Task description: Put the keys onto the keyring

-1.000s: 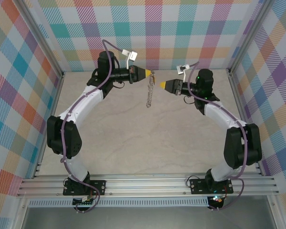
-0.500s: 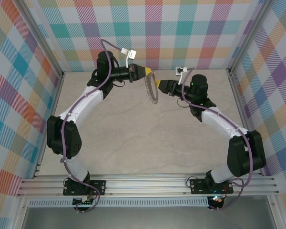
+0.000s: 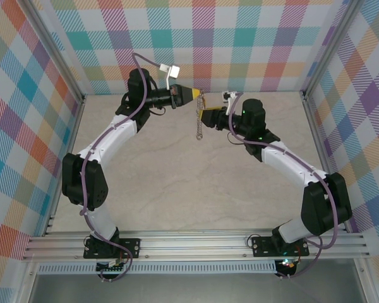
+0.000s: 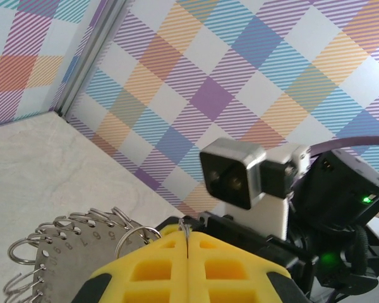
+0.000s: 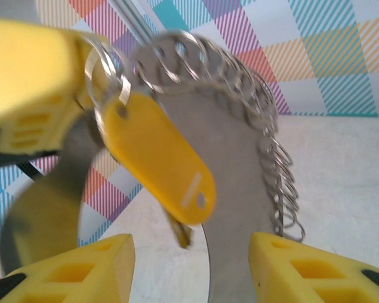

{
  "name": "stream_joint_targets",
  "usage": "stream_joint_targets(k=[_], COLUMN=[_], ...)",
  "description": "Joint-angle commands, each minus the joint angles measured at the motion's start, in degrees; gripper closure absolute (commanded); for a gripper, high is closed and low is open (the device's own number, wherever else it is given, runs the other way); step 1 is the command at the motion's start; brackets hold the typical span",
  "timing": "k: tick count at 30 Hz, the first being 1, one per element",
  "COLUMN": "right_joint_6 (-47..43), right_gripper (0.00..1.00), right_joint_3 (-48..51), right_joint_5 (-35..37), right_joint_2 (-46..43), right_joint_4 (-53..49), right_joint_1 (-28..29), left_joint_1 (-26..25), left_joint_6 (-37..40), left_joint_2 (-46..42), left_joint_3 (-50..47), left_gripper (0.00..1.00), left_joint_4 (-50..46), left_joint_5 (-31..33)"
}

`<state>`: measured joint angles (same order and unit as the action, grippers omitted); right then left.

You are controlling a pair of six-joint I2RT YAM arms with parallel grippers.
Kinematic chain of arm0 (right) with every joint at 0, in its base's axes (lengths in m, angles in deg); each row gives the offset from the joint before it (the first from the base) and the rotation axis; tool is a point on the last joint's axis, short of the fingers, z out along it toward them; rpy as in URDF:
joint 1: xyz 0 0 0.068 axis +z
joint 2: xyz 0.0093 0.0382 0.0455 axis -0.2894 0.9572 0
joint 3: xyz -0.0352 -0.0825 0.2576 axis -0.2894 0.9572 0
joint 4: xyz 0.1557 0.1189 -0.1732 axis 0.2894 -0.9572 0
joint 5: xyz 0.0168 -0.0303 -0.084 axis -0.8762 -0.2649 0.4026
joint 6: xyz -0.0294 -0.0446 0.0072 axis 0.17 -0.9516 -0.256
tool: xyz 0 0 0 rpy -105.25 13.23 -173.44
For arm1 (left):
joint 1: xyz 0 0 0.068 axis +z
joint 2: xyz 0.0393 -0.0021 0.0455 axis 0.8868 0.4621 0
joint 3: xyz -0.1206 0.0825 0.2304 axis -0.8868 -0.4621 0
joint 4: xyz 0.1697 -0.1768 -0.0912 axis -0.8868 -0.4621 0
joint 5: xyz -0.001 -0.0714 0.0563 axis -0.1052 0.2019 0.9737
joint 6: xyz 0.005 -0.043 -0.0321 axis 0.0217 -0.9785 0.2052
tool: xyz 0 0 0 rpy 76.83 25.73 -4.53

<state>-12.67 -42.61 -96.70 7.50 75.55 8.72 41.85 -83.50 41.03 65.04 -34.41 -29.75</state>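
The left gripper (image 4: 187, 255) is clamped tight on the keyring (image 4: 60, 265), whose fringed plate hangs just beside its tips. The right gripper (image 5: 191, 268) stands parted, gripping nothing. The yellow-headed key (image 5: 155, 154) dangles from a small loop (image 5: 106, 69) just above its gap.

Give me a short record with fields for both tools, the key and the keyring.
left tool: shut on the edge of the keyring
right tool: open, fingers either side of the key
key: yellow head, hanging from a loop
keyring: hangs below the left tool, above the table
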Motion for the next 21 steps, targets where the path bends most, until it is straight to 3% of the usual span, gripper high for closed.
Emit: stream_joint_targets(k=[1,10,21], right_joint_6=[-3.06,-5.16,-7.41], right_gripper=[0.49,0.53,0.67], right_joint_3=[-2.78,-6.97,-8.21], right_joint_5=[1.74,0.99,-0.11], right_joint_2=[-1.05,0.87,1.32], right_joint_4=[-1.11,-4.22,-6.17], right_joint_1=[0.34,0.62,1.71], left_joint_1=[-0.55,-0.91,-1.35], left_joint_6=[-0.54,-0.55,-0.60], left_joint_2=[-3.35,-4.19,-4.61], left_joint_3=[-0.58,-0.73,-0.76], left_gripper=[1.00,1.00,1.00], left_joint_4=[3.43,3.16,3.25], left_joint_5=[-0.77,-0.99,-0.72])
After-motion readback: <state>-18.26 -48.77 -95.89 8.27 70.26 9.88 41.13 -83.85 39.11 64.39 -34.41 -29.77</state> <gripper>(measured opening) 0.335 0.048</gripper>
